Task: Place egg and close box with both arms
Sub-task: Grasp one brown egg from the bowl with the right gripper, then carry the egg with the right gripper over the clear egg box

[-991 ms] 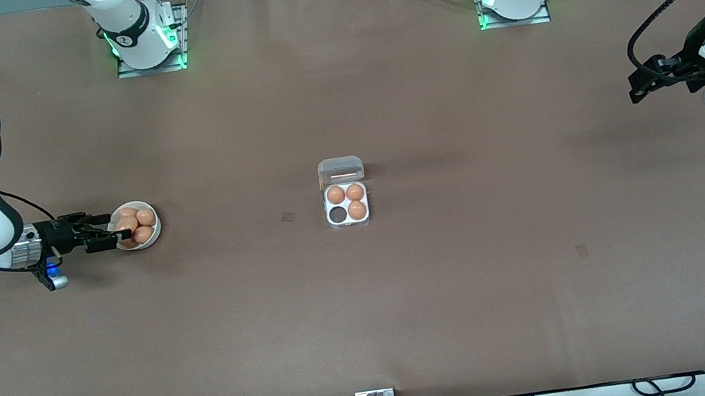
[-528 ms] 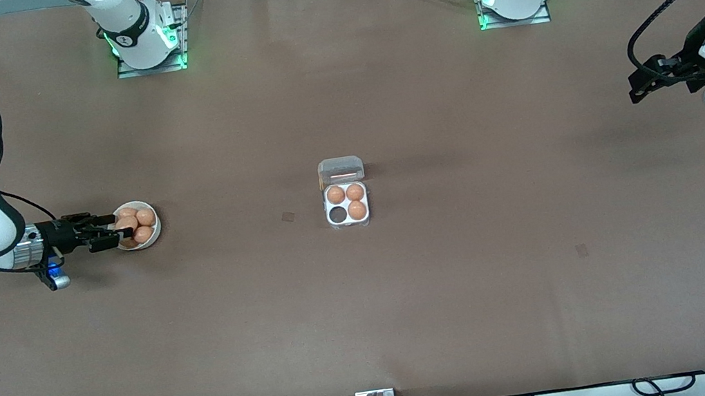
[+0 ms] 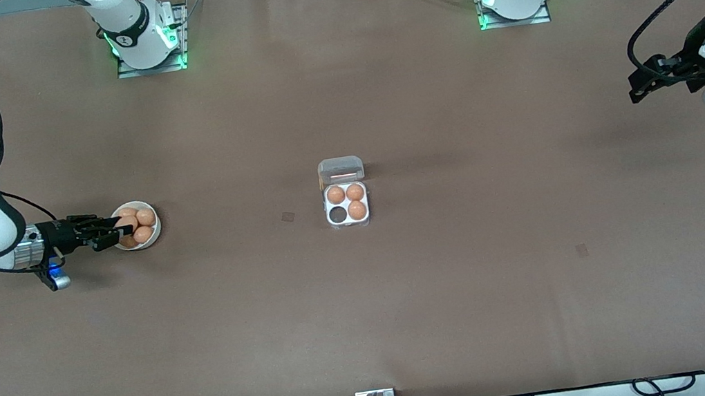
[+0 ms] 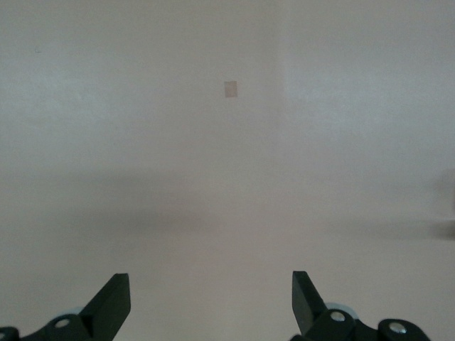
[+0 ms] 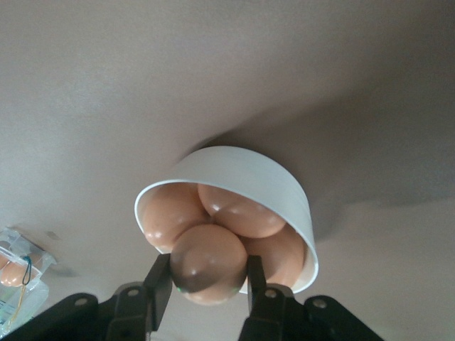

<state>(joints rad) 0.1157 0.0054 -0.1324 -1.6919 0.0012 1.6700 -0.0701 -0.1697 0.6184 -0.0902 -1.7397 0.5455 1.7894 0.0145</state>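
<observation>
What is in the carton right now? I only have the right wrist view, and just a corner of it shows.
Observer: The box holds three eggs; one cell nearer the front camera is empty.
Operator: Is the lid up?
Observer: Yes, the lid is folded open.
Operator: Where is the left gripper?
Observer: The left gripper waits open over bare table at its own end, holding nothing.
</observation>
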